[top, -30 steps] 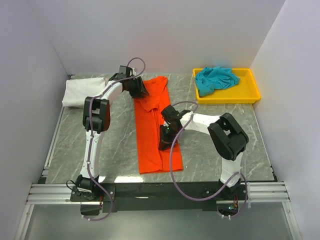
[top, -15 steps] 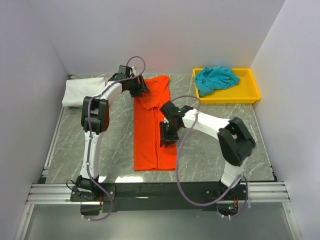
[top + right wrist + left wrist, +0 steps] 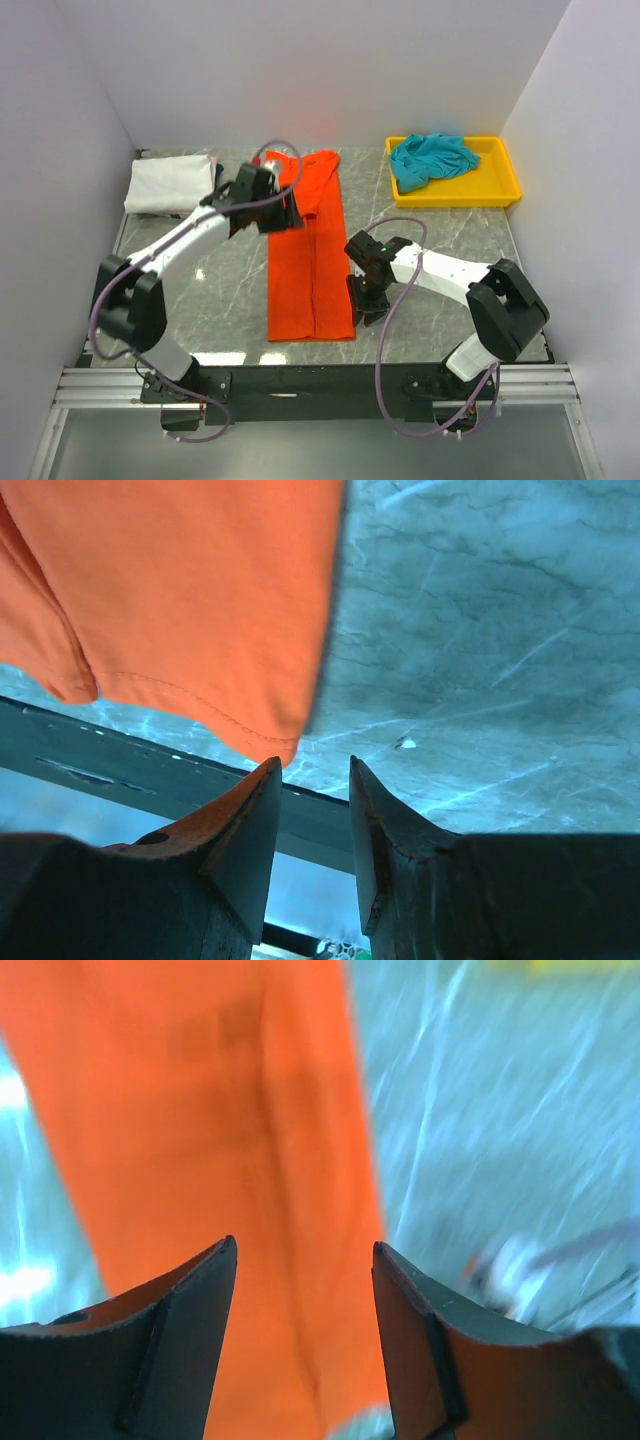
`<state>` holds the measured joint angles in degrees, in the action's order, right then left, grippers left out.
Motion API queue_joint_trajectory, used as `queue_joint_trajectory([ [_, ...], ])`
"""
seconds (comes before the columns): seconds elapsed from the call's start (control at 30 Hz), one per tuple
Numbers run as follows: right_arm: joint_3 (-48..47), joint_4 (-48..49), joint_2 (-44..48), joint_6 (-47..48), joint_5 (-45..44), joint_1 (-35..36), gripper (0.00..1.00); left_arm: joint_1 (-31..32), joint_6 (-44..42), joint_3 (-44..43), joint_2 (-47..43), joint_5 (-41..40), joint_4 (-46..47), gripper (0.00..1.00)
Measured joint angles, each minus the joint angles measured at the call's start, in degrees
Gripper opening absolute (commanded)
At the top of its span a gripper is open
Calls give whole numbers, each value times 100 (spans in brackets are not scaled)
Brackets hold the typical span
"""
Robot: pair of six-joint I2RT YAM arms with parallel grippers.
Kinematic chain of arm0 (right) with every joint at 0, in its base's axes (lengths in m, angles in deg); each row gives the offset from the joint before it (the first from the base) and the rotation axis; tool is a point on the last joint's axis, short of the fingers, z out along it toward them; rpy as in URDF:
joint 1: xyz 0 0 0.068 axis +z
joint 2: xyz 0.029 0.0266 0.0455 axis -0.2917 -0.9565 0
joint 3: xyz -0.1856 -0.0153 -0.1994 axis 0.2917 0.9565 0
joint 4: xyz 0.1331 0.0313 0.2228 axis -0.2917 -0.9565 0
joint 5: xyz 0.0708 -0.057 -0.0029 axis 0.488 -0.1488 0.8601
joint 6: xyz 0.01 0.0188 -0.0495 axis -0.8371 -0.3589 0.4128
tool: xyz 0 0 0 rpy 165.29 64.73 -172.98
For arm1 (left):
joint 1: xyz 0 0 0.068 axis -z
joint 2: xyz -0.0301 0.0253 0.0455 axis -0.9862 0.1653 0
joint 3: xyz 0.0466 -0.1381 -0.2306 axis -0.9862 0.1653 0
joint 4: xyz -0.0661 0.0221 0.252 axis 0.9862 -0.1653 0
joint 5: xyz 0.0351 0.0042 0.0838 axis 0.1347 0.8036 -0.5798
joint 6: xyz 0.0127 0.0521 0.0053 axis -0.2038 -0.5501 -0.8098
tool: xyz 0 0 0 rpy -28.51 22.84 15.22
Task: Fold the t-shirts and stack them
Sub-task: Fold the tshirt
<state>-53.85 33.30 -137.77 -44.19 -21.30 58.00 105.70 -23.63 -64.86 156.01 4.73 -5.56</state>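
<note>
The orange-red t-shirt point(image 3: 308, 250) lies in a long narrow strip down the middle of the table, both sides folded in. My left gripper point(image 3: 283, 212) hovers over its upper left part, jaws open and empty; the left wrist view shows orange cloth point(image 3: 200, 1110) below the open fingers. My right gripper point(image 3: 364, 303) is just right of the shirt's lower right corner point(image 3: 285, 745), open and empty. The white t-shirt point(image 3: 168, 185) lies folded at the far left. The teal t-shirt point(image 3: 430, 158) is crumpled in the yellow tray point(image 3: 505, 185).
The marble table's front edge and a metal rail point(image 3: 320, 380) run along the bottom. White walls close in the left, back and right. The yellow tray stands at the back right corner.
My left gripper let go of the shirt's top and drew back toward the middle. My right gripper moved right, off the shirt's lower part. The shirt's right side now lies folded in flat.
</note>
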Motion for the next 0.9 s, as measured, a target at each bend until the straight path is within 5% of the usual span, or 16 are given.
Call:
queue_joint_trajectory([
  [0.37, 129, 328, 83, -7, 164, 9, 41, 463, 957, 3552, -2009, -286, -361, 60],
  [0.9, 535, 710, -334, 39, 662, 157, 41, 638, 1554, 4485, -2830, -133, -271, 59],
])
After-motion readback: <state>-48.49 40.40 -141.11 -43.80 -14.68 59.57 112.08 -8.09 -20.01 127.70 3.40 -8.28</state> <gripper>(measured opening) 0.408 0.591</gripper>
